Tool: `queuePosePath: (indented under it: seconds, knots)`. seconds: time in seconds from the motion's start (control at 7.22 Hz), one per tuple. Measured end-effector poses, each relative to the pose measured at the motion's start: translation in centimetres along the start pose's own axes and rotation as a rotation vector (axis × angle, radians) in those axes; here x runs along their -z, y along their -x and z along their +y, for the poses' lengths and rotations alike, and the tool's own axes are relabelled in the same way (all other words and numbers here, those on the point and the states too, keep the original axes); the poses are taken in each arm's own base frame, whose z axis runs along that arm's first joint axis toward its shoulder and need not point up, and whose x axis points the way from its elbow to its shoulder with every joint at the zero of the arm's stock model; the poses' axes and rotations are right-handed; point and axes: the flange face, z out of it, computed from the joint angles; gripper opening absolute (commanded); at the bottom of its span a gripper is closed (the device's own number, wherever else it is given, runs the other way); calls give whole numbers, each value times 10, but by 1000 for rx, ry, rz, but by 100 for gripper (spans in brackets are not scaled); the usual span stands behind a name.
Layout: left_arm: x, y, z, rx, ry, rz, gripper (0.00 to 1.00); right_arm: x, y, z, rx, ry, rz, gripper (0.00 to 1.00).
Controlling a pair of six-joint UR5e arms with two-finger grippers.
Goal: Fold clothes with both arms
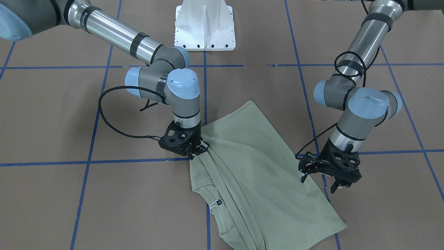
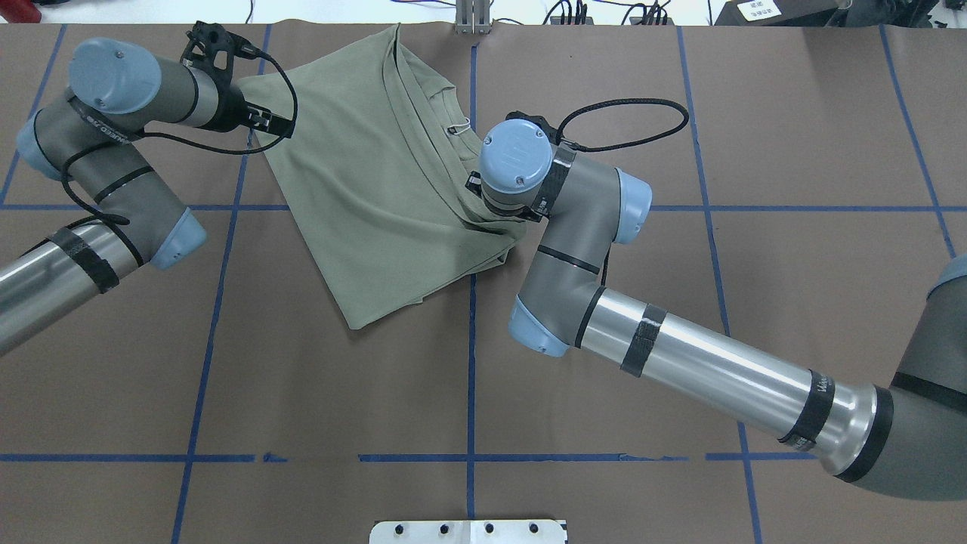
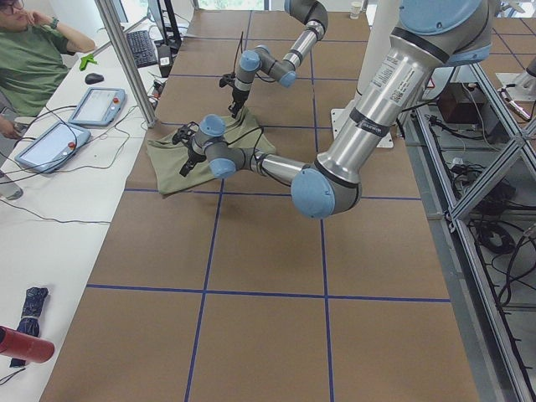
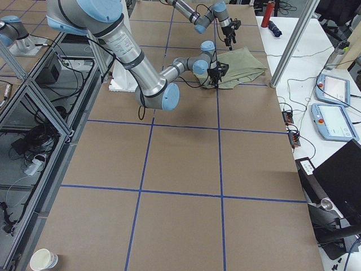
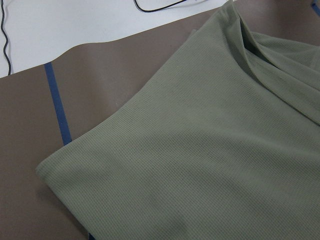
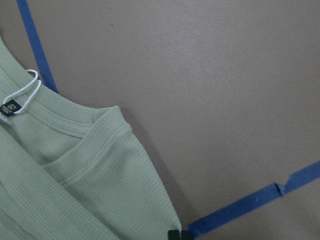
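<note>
Brown matte paper covers the desk [image 1: 52, 114], ruled into squares by blue tape [image 1: 104, 161], with the white pedestal [image 1: 205, 26] at the robot's side. Straight out from the pedestal, close to the desk's far edge, lies the shirt [image 1: 263, 163] — pale sage green, already doubled into a rough four-sided slab whose long axis runs away from the pedestal and slants toward the robot's left. Its ribbed collar [image 6: 60, 117] and small black neck tag [image 6: 10, 107] with a white loop sit about midway along its length, on the slab's right.

The right pincer [image 1: 198, 148] is clamped on the shirt's right-hand edge, on the pedestal side of the collar. Long soft creases fan out from its closed fingertips. The left pincer [image 1: 318, 184] hangs with fingers spread, holding nothing, over the opposite long edge and, as far as the side views show, clear of the cloth.

The fabric is a fine waffle knit, limp and matte, so it should drape and drag rather than hold a line. As I judge it, the coming move turns on the right-hand edge held in the right pincer — the right arm is the one at work, and should soon let go there, while the left pincer stays open and clear
</note>
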Motion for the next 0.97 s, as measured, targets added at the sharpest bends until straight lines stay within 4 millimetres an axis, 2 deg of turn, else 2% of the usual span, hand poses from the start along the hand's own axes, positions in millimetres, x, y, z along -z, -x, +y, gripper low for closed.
queuePosePath:
  seconds: [0.14, 0.28, 0.42, 0.69, 0.83, 0.97]
  knots:
    - [0, 0, 0, 0, 0, 0, 100, 13, 1, 2, -1, 2, 12, 0]
    - [0, 0, 0, 0, -1, 1, 100, 35, -8, 8, 1, 6, 24, 0]
    - [0, -1, 0, -1, -1, 1, 100, 58, -33, 25, 11, 18, 31, 0]
    - [1, -1, -1, -1, -2, 2, 100, 105, -99, 90, 66, 25, 35, 0]
    - [1, -2, -1, -2, -2, 3, 100, 123, -125, 124, 75, 27, 36, 0]
    - [1, -3, 0, -2, -2, 4, 100, 132, -140, 148, 80, 24, 38, 72]
